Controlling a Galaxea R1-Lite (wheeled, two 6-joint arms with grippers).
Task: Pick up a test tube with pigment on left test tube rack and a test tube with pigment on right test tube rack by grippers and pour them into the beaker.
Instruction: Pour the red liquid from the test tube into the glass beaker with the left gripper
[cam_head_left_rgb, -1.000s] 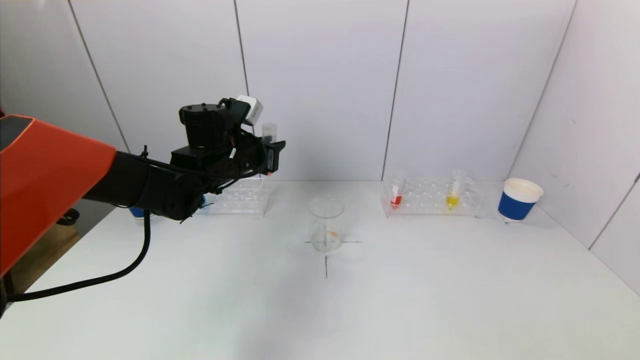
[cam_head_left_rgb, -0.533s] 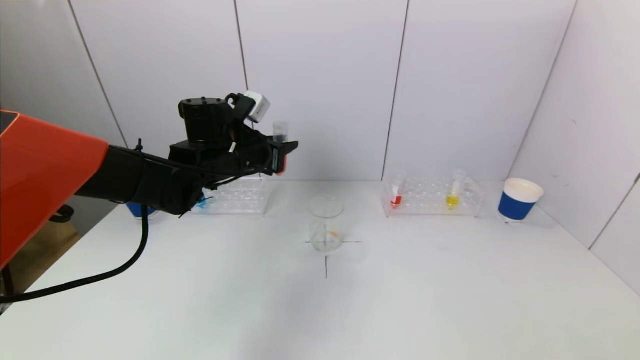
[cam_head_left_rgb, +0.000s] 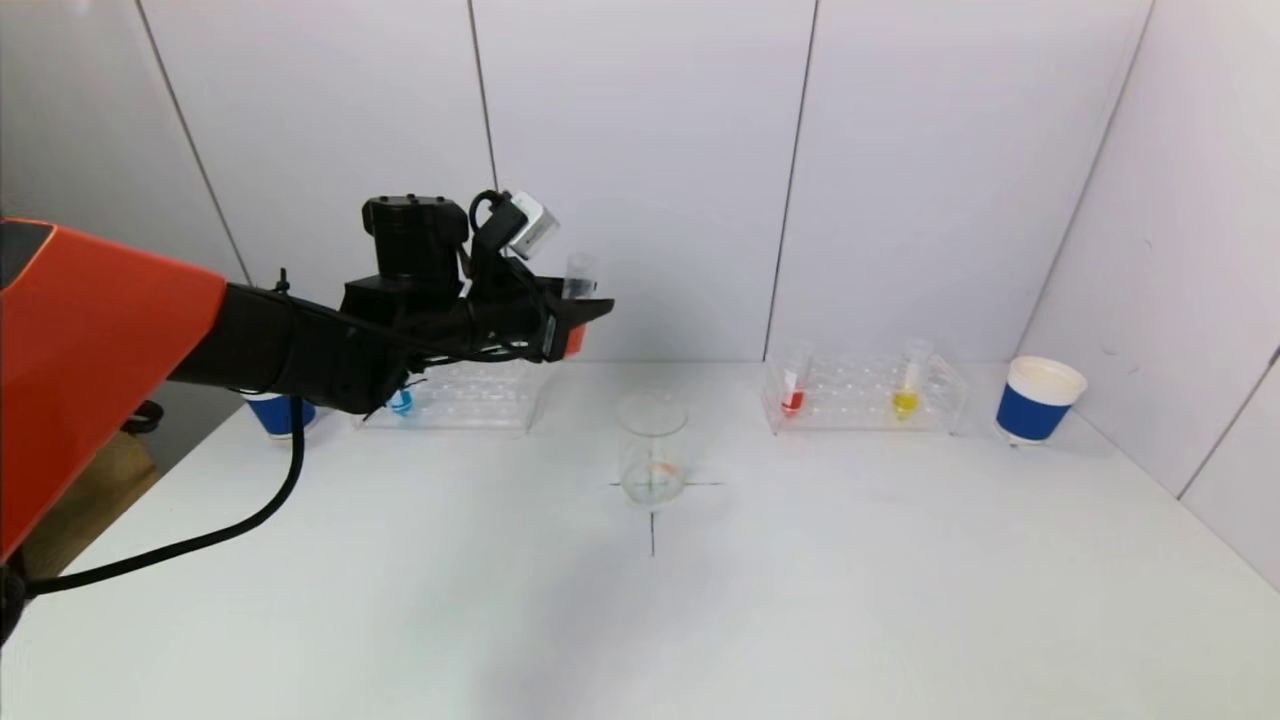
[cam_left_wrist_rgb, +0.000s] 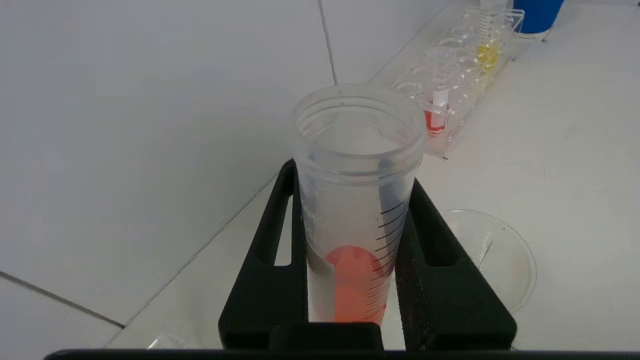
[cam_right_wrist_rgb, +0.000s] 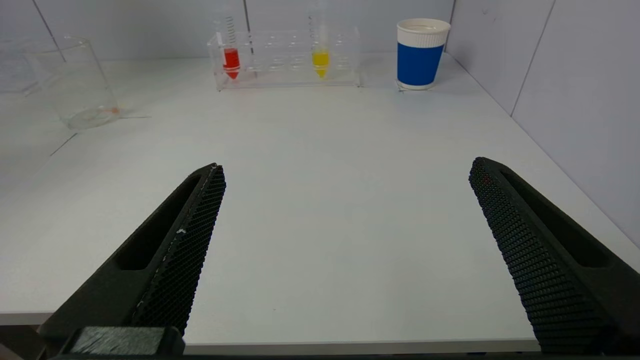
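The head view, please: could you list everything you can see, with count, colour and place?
Clear glass beaker: one, orange trace inside, table centre on a cross mark.
Clear plastic left rack: one, holds a blue-pigment tube.
Clear plastic right rack: one, holds a red-pigment tube and a yellow-pigment tube.
Blue paper cups: two, one at the far left, one at the far right.
White table: one.
Orange-pigment tube: one, upright in the left hand.
Left hand: black, shut on the tube, raised left of the beaker.
Right hand: black, open, out of the head view.
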